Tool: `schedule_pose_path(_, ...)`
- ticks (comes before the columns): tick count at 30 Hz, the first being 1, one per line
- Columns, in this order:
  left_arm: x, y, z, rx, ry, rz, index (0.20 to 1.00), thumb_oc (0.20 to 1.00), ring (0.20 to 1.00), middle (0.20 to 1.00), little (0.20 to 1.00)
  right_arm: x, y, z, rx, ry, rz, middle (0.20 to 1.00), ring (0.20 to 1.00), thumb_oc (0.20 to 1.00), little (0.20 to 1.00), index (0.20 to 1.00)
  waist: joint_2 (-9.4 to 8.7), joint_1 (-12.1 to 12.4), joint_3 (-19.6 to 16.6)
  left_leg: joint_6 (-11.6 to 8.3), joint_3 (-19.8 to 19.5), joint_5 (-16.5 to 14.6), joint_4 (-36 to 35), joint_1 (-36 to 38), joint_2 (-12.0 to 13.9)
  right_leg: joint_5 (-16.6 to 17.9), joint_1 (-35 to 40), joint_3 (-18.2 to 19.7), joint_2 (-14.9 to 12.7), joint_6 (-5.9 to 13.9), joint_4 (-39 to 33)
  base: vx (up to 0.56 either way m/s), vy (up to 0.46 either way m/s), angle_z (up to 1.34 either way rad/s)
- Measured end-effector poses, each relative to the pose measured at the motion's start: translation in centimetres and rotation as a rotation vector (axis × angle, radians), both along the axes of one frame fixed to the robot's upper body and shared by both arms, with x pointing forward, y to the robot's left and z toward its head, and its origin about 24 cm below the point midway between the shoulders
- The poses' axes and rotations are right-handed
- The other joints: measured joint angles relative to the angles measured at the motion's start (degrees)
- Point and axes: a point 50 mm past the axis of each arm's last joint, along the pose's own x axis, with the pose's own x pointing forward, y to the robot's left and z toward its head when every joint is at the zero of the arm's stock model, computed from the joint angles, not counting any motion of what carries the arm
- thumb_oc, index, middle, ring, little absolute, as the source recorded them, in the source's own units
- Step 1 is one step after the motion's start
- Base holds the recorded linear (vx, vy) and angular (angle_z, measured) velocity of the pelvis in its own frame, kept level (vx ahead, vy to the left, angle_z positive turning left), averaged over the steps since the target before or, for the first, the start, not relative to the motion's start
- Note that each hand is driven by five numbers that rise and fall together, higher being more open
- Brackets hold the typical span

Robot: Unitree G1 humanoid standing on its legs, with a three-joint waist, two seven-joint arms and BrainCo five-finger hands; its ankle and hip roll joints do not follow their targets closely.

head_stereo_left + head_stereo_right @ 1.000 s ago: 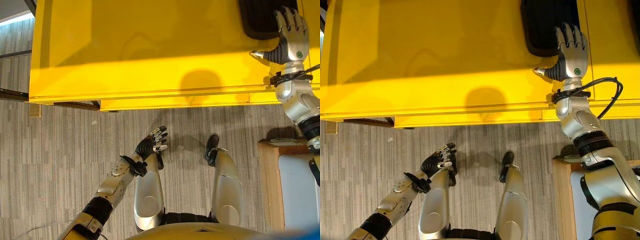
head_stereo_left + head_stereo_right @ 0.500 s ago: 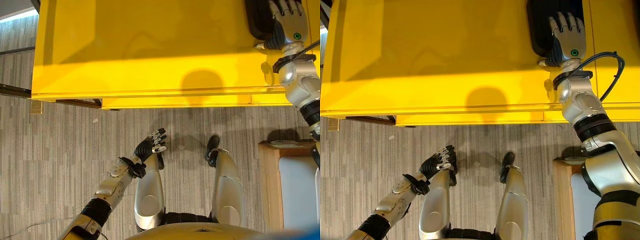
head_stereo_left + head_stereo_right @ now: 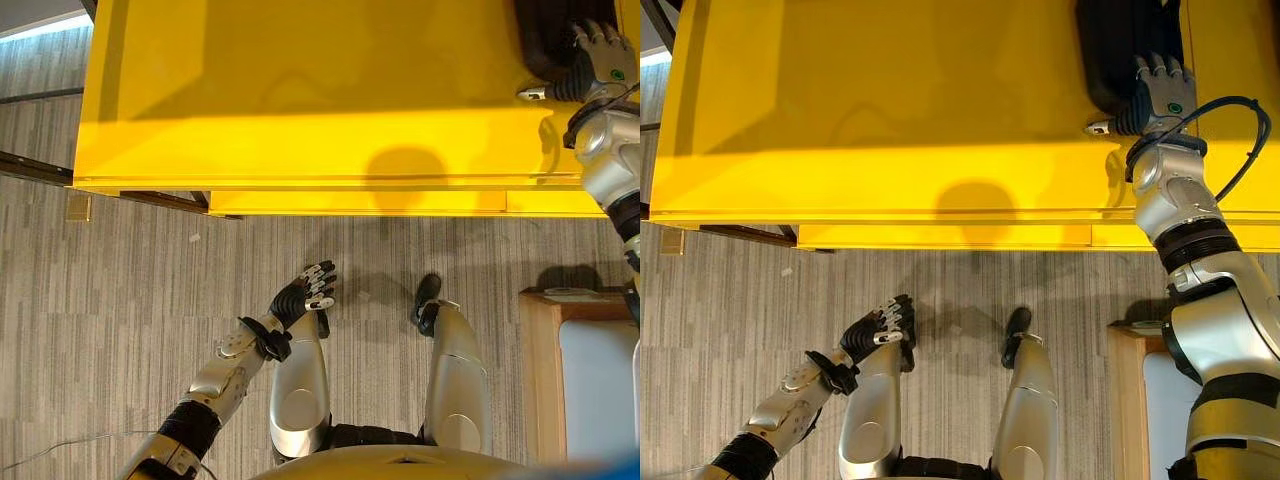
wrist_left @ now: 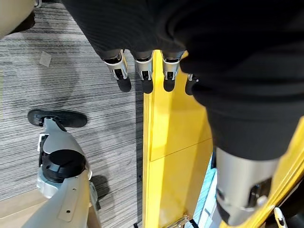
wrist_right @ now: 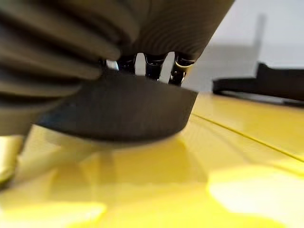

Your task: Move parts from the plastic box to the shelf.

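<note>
Black part point(image 3: 1118, 50) lies flat on the yellow shelf point(image 3: 300, 90), and my right hand point(image 3: 1155, 90) has slid further along the shelf with it since a moment ago, fingers draped over its near edge, thumb out; whether they actually grip I cannot tell. My left hand point(image 3: 305, 290) hangs relaxed over the floor. A wooden stand point(image 3: 545, 330) sits at my right.

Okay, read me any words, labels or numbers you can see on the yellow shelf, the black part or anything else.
None can be read. The yellow shelf is plain, the black part under the right robot hand shows no label, and the wooden stand beside the robot bears no visible print.
</note>
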Motion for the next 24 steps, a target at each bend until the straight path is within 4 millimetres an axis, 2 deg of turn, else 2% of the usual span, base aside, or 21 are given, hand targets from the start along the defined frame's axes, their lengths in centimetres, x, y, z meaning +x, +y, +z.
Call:
schedule_pose_path(5,0.1,0.0,0.3,-0.004,-0.009,-0.001,1.0,1.0,1.0,1.0,1.0,0.2,-0.1,-0.1,0.023,0.088,0.005,1.0,1.0,1.0,1.0,1.0,-0.16,0.0,-0.7,0.0,0.0,0.0,0.0,0.0,0.0,0.0,0.0,0.0,0.0,-0.09,0.1,0.0,0.0,0.0)
schedule_pose_path(7,0.0,0.1,0.1,0.004,0.012,-0.004,1.0,1.0,1.0,1.0,1.0,0.4,0.3,-1.3,-0.007,0.23,0.021,1.0,1.0,1.0,1.0,1.0,-0.83,0.1,-3.1,0.0,0.0,0.0,0.0,0.0,0.0,-0.2,0.1,0.0,-0.1,-0.02,0.1,0.02,0.002,0.01)
schedule_pose_path(9,-0.1,0.0,0.4,0.006,0.01,-0.02,1.0,1.0,1.0,1.0,1.0,0.3,0.4,-1.4,-0.045,0.271,0.044,1.0,1.0,1.0,1.0,1.0,-1.02,0.2,-3.3,-0.01,0.0,0.0,0.1,0.1,0.0,-0.4,0.3,0.0,-0.1,0.33,0.1,0.02,0.0,0.01)
schedule_pose_path(24,-0.9,0.2,-0.4,0.01,0.06,-0.018,1.0,1.0,1.0,1.0,1.0,0.4,2.1,-1.1,-0.093,0.275,0.114,1.0,1.0,1.0,1.0,1.0,-1.57,-0.1,-3.0,0.07,-0.1,-0.1,0.4,0.0,0.1,-0.3,0.4,0.0,0.1,0.37,-0.1,0.0,0.0,0.0)
